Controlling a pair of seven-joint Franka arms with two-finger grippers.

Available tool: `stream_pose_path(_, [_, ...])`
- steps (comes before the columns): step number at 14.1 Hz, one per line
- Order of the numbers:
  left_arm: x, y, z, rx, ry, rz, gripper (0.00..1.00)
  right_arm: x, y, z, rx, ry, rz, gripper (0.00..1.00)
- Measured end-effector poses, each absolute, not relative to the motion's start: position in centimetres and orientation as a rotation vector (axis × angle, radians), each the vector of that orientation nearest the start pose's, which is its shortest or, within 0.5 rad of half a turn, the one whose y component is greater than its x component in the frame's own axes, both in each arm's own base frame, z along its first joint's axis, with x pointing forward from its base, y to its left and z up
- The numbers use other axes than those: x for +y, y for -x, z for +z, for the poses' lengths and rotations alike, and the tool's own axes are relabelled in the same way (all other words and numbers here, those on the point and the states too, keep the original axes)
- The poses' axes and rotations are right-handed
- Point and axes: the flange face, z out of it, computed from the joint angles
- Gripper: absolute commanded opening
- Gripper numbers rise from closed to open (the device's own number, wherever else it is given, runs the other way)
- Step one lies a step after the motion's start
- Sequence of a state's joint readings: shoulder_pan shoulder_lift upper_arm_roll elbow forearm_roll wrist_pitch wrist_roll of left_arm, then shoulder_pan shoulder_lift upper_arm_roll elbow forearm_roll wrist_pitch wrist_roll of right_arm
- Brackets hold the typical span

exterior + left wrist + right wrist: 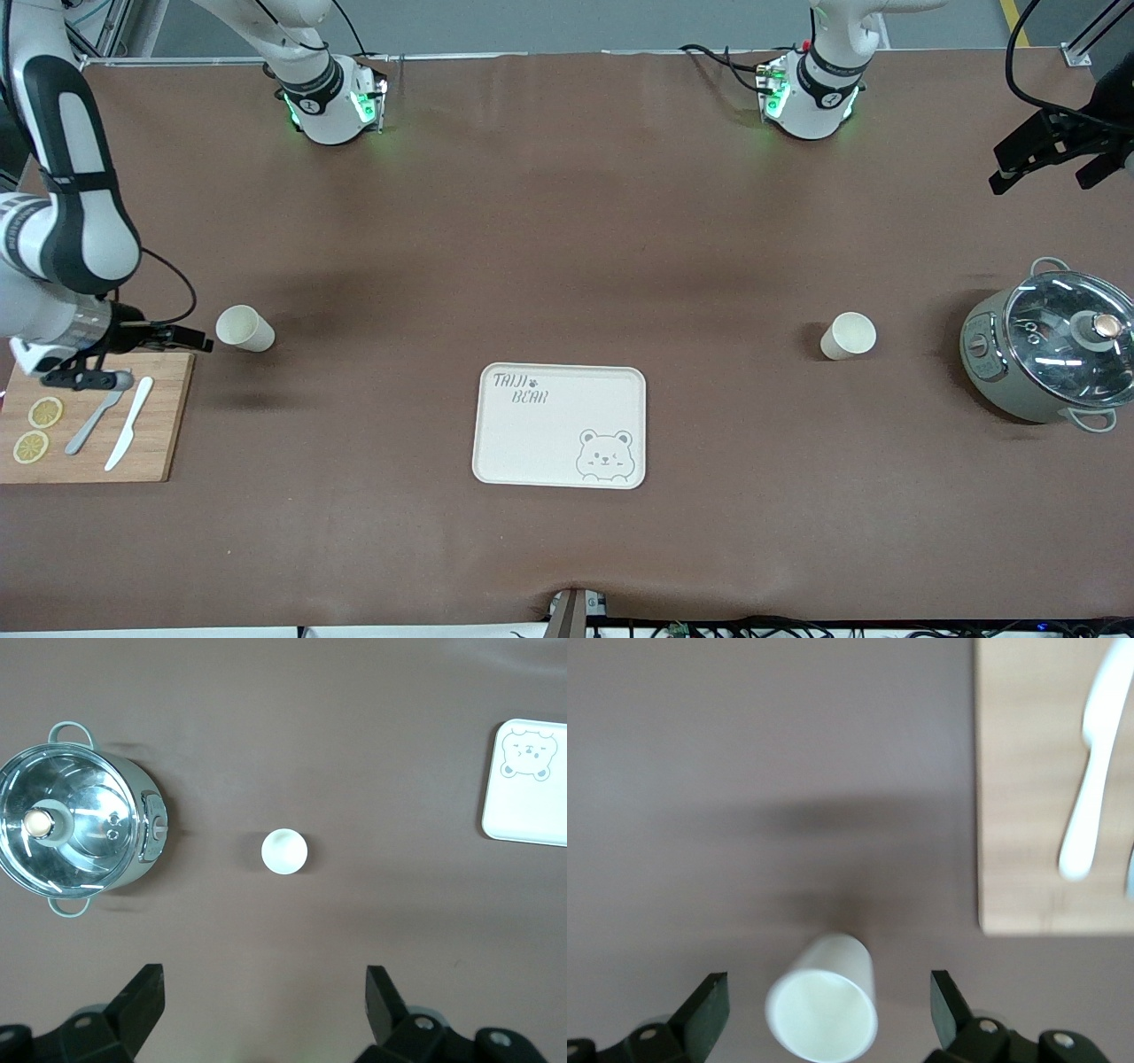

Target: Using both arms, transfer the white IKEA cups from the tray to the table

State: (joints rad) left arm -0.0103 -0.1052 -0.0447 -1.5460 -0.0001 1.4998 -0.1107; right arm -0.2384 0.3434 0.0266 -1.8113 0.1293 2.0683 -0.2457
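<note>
Cream-white tapered cups (245, 328) (848, 336) stand on the brown worktop (567, 221), 1 each side of the emptied bear-print tray (561, 425); right gripper (124, 354) jaws released beside its cup, left gripper (1050, 164) jaws released, parked upper right.

You have a bamboo cutting board (97, 425) at the right arm's end, carrying two lemon slices (37, 429), a grey knife (93, 423) and a white knife (129, 435). A glass-lidded pot (1045, 350) stands at the left arm's end.
</note>
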Motion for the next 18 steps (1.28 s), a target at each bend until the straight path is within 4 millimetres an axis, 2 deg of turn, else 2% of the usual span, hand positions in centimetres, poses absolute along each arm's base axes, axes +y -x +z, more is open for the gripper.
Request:
stream_pose_path(2, [-2.9, -51.3, 68.6, -0.089, 3.139, -0.094, 1.0, -8.9, -64.4, 40.3, -0.057, 3.005, 0.036, 1.0])
stream_pose_path(3, [-2.9, -51.3, 68.6, -0.089, 3.14, -0.103, 1.0, -7.6, -65.4, 42.3, -0.091, 3.006, 0.008, 1.0])
stream_pose_path(6, [-2.8, -51.6, 68.5, -0.092, 3.14, -0.118, 1.0, -6.5, -67.0, 45.9, -0.131, 3.012, -0.085, 1.0])
stream_pose_path(9, [-2.7, -51.7, 68.2, -0.096, 3.14, -0.112, 1.0, -5.6, -67.6, 49.0, -0.162, 3.012, -0.136, 1.0])
stream_pose_path(13, [-2.6, -51.9, 67.9, -0.097, 3.14, -0.103, 1.0, -5.2, -65.6, 54.1, -0.183, 3.013, -0.128, 1.0])
stream_pose_path(16, [-2.5, -51.8, 67.8, -0.102, 3.139, -0.091, 1.0, -5.2, -62.6, 58.5, -0.2, 3.055, -0.093, 1.0])
stream_pose_path(18, [-2.3, -51.6, 67.6, -0.106, 3.139, -0.064, 1.0, -5.0, -60.5, 61.1, -0.15, 3.071, -0.081, 1.0])
